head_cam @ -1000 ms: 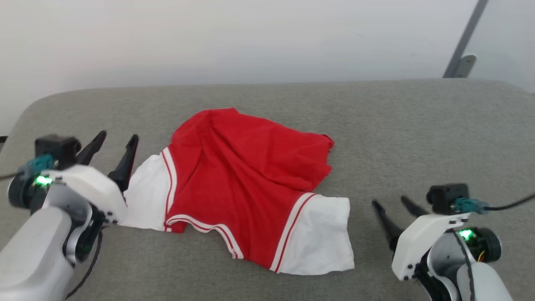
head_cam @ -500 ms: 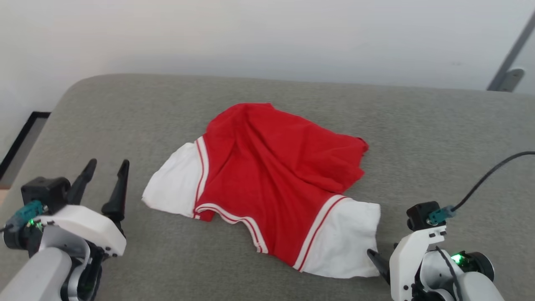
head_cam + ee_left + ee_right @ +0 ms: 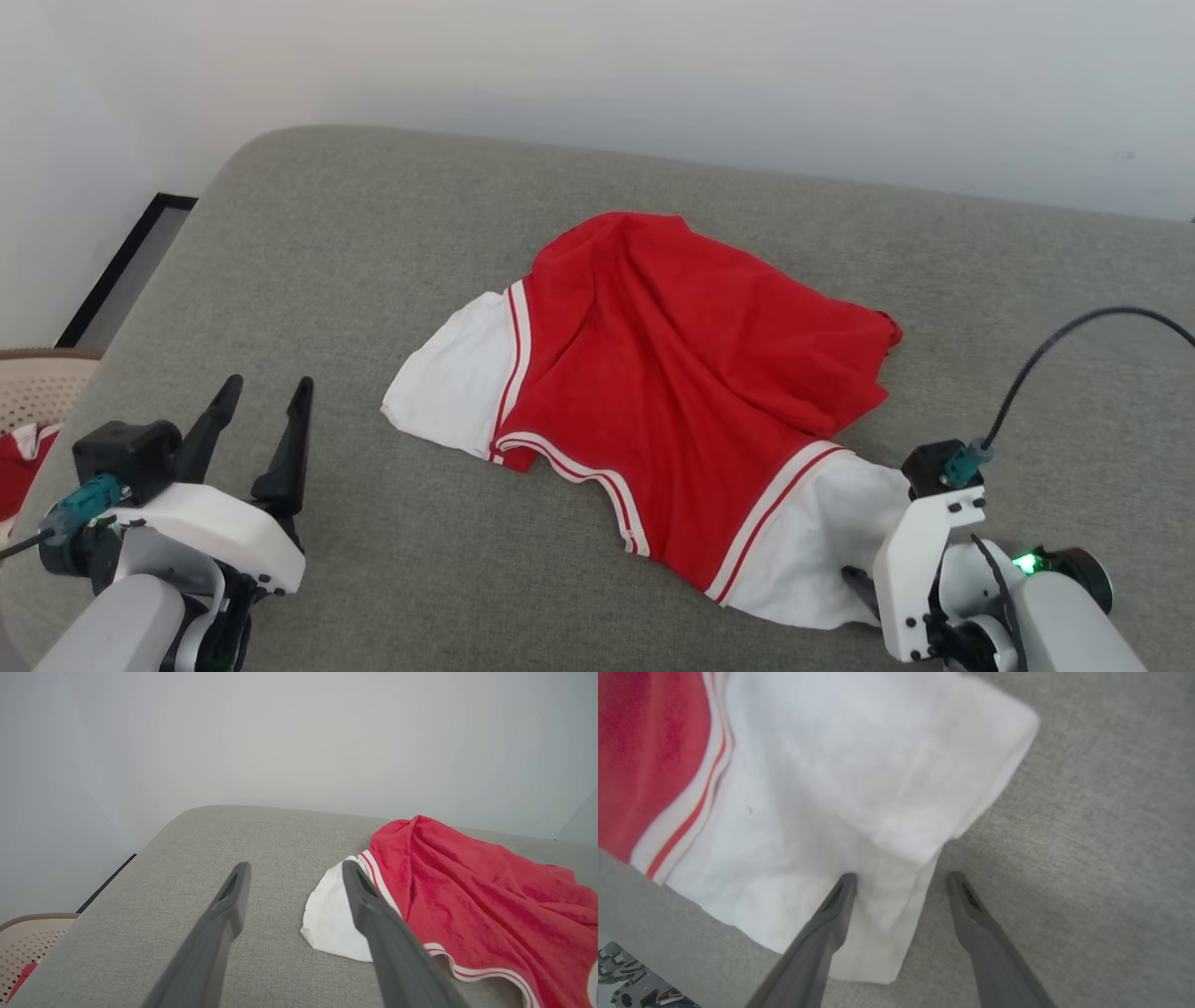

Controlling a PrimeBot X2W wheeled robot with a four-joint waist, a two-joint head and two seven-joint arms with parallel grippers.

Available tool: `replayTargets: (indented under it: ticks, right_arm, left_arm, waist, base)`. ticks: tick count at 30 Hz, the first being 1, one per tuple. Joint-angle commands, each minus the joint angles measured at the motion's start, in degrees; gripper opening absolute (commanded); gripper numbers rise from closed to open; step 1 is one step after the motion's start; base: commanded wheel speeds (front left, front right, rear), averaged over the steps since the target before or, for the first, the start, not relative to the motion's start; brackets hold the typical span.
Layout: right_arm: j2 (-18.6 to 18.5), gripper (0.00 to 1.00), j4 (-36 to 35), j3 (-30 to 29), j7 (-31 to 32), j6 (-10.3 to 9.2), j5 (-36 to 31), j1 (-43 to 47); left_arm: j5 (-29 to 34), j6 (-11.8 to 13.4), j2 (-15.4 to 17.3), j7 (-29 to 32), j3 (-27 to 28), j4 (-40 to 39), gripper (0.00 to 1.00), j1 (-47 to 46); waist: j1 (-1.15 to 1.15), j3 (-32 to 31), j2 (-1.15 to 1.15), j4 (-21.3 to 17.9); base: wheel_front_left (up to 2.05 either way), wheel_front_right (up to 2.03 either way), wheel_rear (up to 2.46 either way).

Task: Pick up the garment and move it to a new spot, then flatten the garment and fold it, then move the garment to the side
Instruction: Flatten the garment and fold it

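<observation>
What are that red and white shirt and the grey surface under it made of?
The shirt looks like soft, matte knit cloth, perhaps cotton or polyester: it lies in loose folds. The grey surface seems padded and covered in matte woven fabric: a fine flecked weave shows, and its corner is rounded.

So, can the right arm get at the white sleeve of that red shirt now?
Likely yes: the right arm has its open jaws astride the edge of the white sleeve of the red jersey T-shirt on the grey cushion; nothing lies between.
</observation>
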Motion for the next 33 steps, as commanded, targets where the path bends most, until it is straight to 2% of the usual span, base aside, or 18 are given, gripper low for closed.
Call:
replayTargets:
  ticks: [1,2,5,8,11,15,20,25,33]
  right_arm:
    - [0.9,0.41,2.5,1.6,0.9,0.02,0.6,1.1]
    - [0.8,0.0,3.0,2.4,0.6,0.05,1.0,0.7]
    - [0.0,0.0,4.0,3.6,0.5,0.08,1.7,-0.3]
    - [-1.1,0.0,3.7,3.6,-0.2,0.02,2.3,-1.7]
    - [-1.9,0.0,2.7,3.4,-0.7,-0.05,2.2,-2.6]
    - [-2.7,0.0,1.1,3.0,-0.5,-0.15,2.0,-3.4]
    - [-3.1,0.0,-1.2,2.7,0.3,-0.26,2.1,-3.2]
    - [-3.2,0.0,-4.0,3.3,1.1,-0.27,2.0,-3.6]
    - [-3.2,0.0,-7.2,3.2,2.0,-0.43,1.3,-3.8]
  left_arm:
    - [0.3,-0.4,0.1,-0.3,-0.1,0.2,1.0,-0.8]
    - [0.3,-0.7,0.1,0.0,-0.3,0.5,1.0,-1.4]
    - [0.3,-2.3,0.4,1.9,-1.1,1.2,1.0,-3.1]
    - [-0.6,-5.1,0.6,5.3,-2.4,2.4,1.0,-5.8]
    - [-1.9,-8.1,1.0,10.8,-4.2,4.8,1.0,-8.9]
    - [-3.6,-10.6,1.2,19.2,-6.6,8.8,1.0,-13.7]
    - [-5.9,-12.0,1.0,27.5,-9.2,14.6,1.0,-19.1]
    - [-8.2,-12.3,0.9,34.4,-11.5,20.4,1.0,-23.5]
    - [-11.9,-12.4,0.5,39.3,-14.0,26.4,1.0,-27.6]
  waist:
    - [0.0,0.4,0.0,0.4]
    - [0.0,0.6,0.0,0.5]
    - [0.0,1.3,0.0,0.7]
    - [0.0,2.0,0.0,0.5]
    - [0.0,2.8,0.0,-0.3]
    - [0.0,4.2,0.0,-1.7]
    - [0.0,5.9,0.0,-3.7]
    - [0.0,8.2,0.0,-6.1]
    - [0.0,11.8,0.0,-9.2]
  base:
    - [0.0,0.0,0.0]
    - [0.0,0.0,0.0]
    - [0.0,0.0,0.0]
    - [0.0,0.0,0.0]
    - [0.0,0.0,0.0]
    - [0.0,0.0,0.0]
    - [0.0,0.0,0.0]
    - [0.0,0.0,0.0]
    - [0.0,0.0,0.0]
